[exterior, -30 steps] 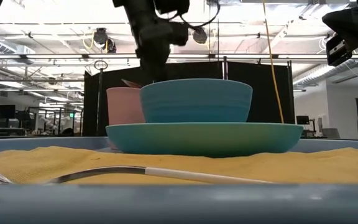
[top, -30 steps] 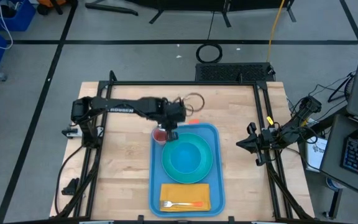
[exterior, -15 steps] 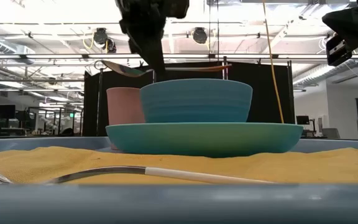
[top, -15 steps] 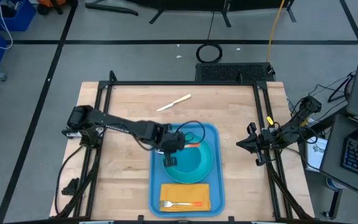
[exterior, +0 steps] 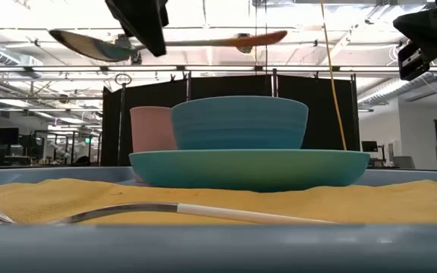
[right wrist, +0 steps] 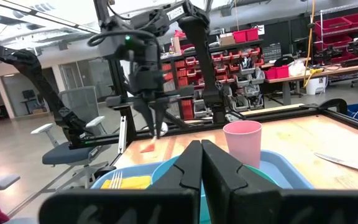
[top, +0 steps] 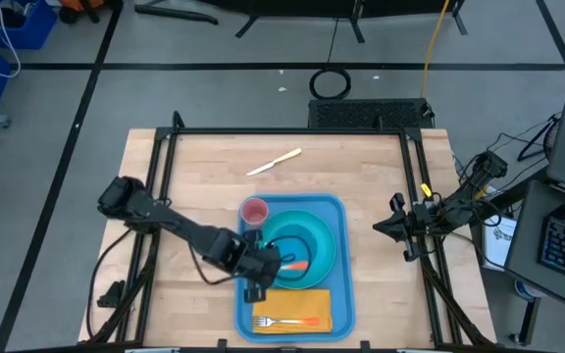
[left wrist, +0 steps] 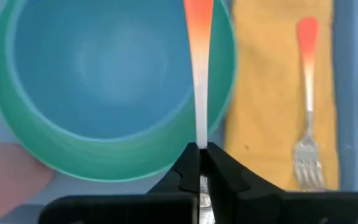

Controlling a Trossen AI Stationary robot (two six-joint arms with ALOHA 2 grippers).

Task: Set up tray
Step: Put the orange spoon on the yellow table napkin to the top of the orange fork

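the left gripper [top: 261, 267] is pinching a spoon [exterior: 165, 42] above the tray [top: 338, 211], its own fingers hiding the spoon's neck.

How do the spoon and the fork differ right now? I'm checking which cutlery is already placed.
The spoon is held in the air by the left gripper, over the tray beside the bowl; the fork lies flat on the yellow napkin. The spoon is clamped on its handle; nothing touches the fork. Both have white handles ending in orange and metal heads.
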